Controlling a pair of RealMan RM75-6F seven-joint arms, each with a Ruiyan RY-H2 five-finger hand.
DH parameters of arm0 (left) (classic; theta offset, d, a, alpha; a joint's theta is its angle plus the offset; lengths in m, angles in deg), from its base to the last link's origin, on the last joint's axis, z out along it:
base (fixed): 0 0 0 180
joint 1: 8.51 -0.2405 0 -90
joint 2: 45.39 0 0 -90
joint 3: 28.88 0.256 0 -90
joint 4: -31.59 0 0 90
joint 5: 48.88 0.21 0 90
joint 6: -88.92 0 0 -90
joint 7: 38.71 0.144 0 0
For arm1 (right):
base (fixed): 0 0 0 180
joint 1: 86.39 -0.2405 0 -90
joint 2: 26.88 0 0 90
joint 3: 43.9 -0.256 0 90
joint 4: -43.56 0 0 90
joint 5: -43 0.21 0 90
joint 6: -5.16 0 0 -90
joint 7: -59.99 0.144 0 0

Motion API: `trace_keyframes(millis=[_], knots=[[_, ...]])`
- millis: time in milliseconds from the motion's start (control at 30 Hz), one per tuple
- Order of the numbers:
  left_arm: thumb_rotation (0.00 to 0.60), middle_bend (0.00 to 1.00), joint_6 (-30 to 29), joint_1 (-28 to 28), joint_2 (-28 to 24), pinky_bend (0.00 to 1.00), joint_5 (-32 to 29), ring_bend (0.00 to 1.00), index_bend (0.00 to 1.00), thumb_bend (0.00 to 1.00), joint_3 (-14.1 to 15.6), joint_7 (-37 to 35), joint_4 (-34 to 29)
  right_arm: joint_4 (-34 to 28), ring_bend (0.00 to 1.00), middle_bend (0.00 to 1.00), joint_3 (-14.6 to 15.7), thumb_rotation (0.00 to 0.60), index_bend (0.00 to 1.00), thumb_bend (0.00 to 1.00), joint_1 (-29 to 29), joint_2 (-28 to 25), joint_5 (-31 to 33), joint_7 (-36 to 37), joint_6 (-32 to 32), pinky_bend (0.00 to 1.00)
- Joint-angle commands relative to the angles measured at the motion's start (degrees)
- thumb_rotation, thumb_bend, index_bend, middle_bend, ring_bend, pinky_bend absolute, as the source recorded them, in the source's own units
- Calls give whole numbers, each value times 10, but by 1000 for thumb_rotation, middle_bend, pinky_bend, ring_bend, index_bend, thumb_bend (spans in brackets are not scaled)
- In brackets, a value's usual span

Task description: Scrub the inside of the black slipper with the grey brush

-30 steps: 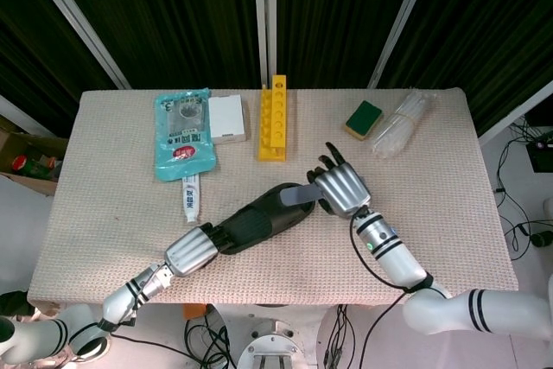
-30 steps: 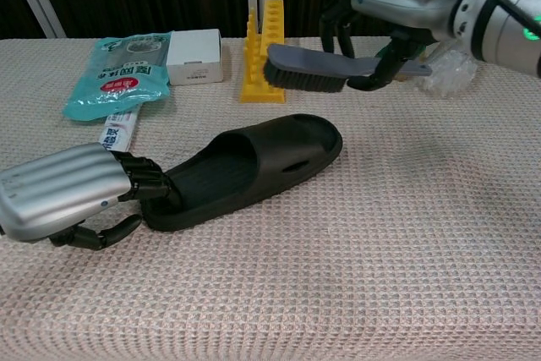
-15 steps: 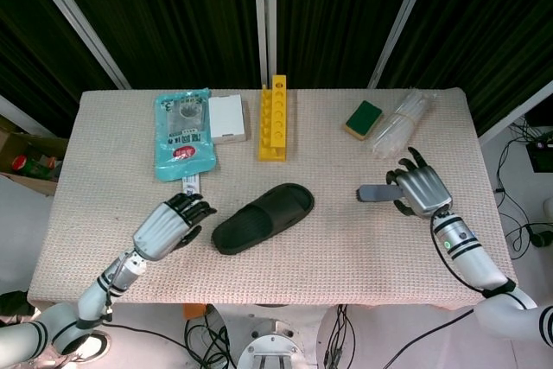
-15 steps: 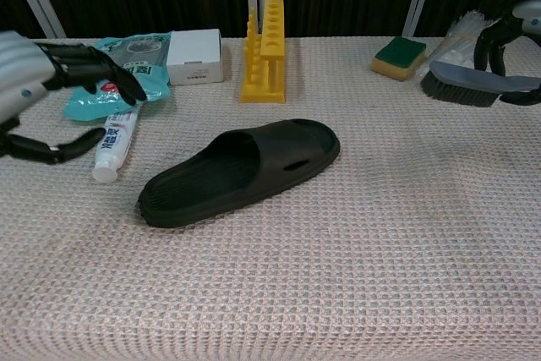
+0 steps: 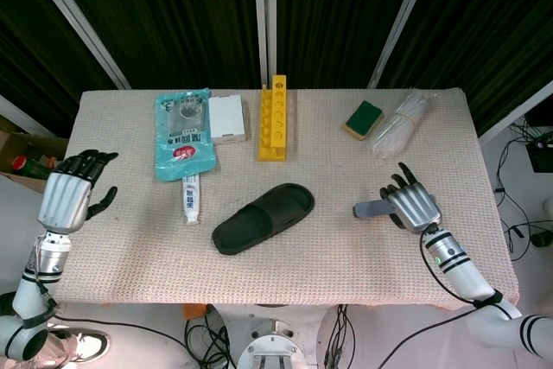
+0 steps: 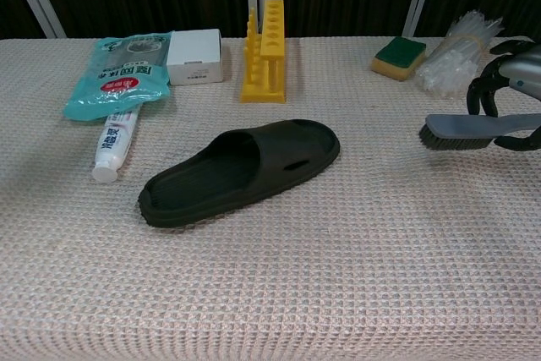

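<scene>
Both of your robot hands have pulled away from the black slipper [image 5: 263,218], which lies alone near the middle of the table [image 5: 285,274], a little toward the front edge, its open heel toward the front-left corner and its toe toward the right edge. A second ago your left robot hand [image 5: 71,199] was steadying the heel and the grey brush [image 6: 473,130] hung just over the toe; now nothing touches the slipper.

The brush is well apart from it, close to the right edge, bristles down and low over the table; whether they touch the cloth you cannot tell from either view. Your right robot hand [image 5: 411,206] holds it by the handle, fingers curled around it. Your left robot hand hangs off the left edge, empty, fingers loosely spread.

That reads as a retreat, so the scrubbing is either finished or broken off. If more strokes are wanted, you need to bring the brush back across and brace the heel again.

Beyond the slipper, toward the back edge, sit a toothpaste tube [image 5: 190,197], a teal pouch [image 5: 182,135], a white box [image 5: 227,118], a yellow rack [image 5: 274,117], a sponge [image 5: 364,118] and a clear plastic bundle [image 5: 400,124].
</scene>
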Motion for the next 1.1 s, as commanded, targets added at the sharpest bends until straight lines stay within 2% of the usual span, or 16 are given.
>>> trace_keyframes(millis=[33, 167, 233, 300, 333, 400, 567, 700, 800, 867, 933, 1000, 1100], knots=[[600, 297, 7, -5, -3, 356, -3, 234, 221, 284, 2, -10, 3, 11, 178, 625, -8, 600, 665, 329, 7, 22, 11, -34, 3, 0], [600, 297, 9, -10, -7, 353, -1, 230, 221, 280, 3, -21, 1, 3, 125, 521, -14, 600, 532, 302, 7, 31, 34, -74, 19, 0], [600, 297, 9, -12, -9, 353, 0, 230, 221, 279, 2, -25, -2, -5, 63, 418, -17, 600, 398, 248, 8, 29, 47, -91, 27, 0], [600, 297, 9, -14, -13, 353, 0, 231, 221, 280, 2, -28, -5, -16, 16, 283, -19, 600, 224, 198, 9, 25, 63, -106, 36, 0], [600, 297, 7, -16, -15, 353, 1, 230, 221, 279, 2, -29, -8, -25, 0, 182, -20, 600, 101, 175, 10, 21, 70, -113, 38, 0], [600, 297, 3, -20, -20, 353, 2, 230, 219, 278, 1, -28, -12, -42, 0, 95, -22, 600, 13, 153, 13, 13, 72, -112, 35, 0], [600, 297, -15, -35, -35, 353, 3, 230, 216, 276, -1, -27, -27, -94, 0, 23, -16, 600, 0, 120, 35, -25, 32, -75, -5, 0], [600, 297, -44, -55, -51, 347, 4, 228, 216, 276, -5, -27, -39, -132, 0, 0, -2, 600, 0, 92, 85, -72, -59, 16, -116, 0], [594, 291, -68, -72, -60, 341, 5, 220, 214, 276, -6, -24, -46, -106, 0, 0, -1, 600, 0, 81, 136, -86, -112, 106, -228, 0], [527, 279, -78, -86, -64, 333, 2, 210, 209, 273, -2, -23, -48, -67, 0, 0, -9, 600, 0, 69, 172, -83, -117, 165, -297, 0], [431, 259, -75, -99, -70, 318, -5, 192, 199, 245, 5, -27, -52, -30, 0, 0, -18, 600, 0, 64, 199, -77, -103, 211, -334, 0], [361, 230, -62, -113, -80, 299, -20, 169, 181, 177, 15, -33, -59, 12, 0, 0, -29, 600, 0, 64, 221, -73, -75, 257, -347, 0], [277, 198, -45, -129, -89, 278, -36, 148, 163, 98, 27, -38, -60, 56, 0, 0, -35, 600, 0, 64, 242, -73, -41, 307, -330, 0]])
